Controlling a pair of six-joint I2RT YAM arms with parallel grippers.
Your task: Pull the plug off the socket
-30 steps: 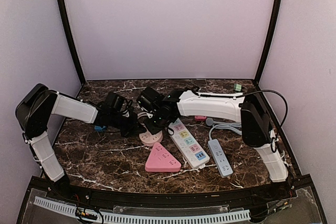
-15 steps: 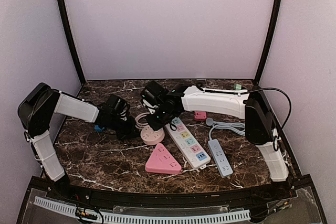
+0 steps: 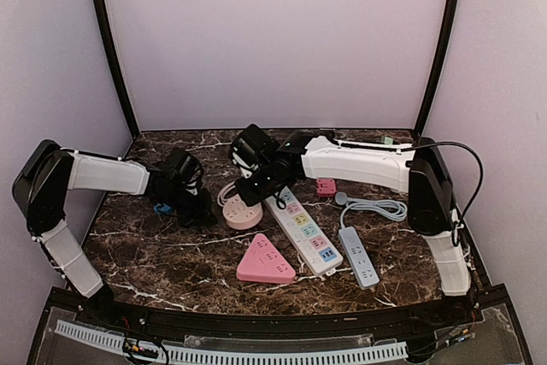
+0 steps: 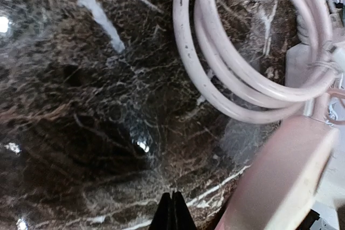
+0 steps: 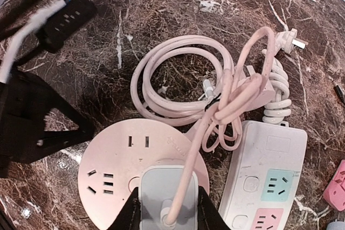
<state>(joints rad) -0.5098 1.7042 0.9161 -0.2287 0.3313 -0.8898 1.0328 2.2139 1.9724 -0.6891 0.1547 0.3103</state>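
Note:
A round pink socket (image 3: 242, 214) lies on the marble table; in the right wrist view (image 5: 110, 160) its slots face up. A pale grey plug (image 5: 167, 189) with a pink cord sits on its near part. My right gripper (image 5: 168, 202) is shut on this plug, one finger on each side; in the top view it (image 3: 255, 187) hangs just above the socket. My left gripper (image 3: 198, 208) is shut and empty, low over the table just left of the socket. In the left wrist view its closed tips (image 4: 172, 211) point at bare marble, with the socket's edge (image 4: 280, 176) at the right.
A coiled pink cord (image 5: 178, 84) lies behind the socket. A white power strip with coloured outlets (image 3: 303, 228) lies to its right, then a grey strip (image 3: 359, 256). A pink triangular socket (image 3: 263, 260) lies in front. A blue object (image 5: 67, 22) lies far left.
My right gripper has moved up slightly with the plug in it. The round socket has shifted a little away. My left gripper has drawn back to the left.

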